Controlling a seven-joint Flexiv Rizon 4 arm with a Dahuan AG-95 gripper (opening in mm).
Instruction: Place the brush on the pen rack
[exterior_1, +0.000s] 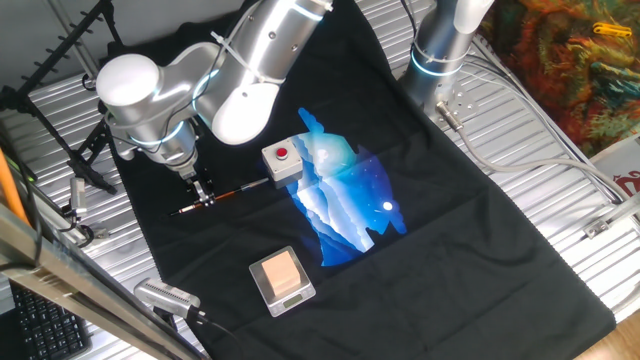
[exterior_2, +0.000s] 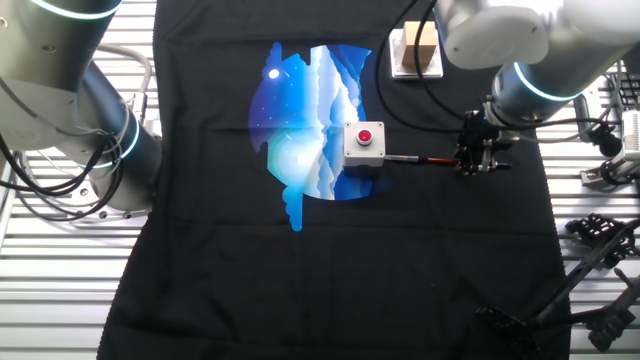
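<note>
Now grip firm: gripper (exterior_1: 204, 193) fingers clamped on brush (exterior_1: 225, 192) lying on cloth; lift level, carry toward pen rack (exterior_2: 590, 262), avoid button box (exterior_1: 282, 160).

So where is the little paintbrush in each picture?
One fixed view: the brush lies left of middle on the black cloth, with the gripper at it.
The other fixed view: the brush lies right of middle, beside the gripper.
Shared landmark: the red button box, by the brush's end.
</note>
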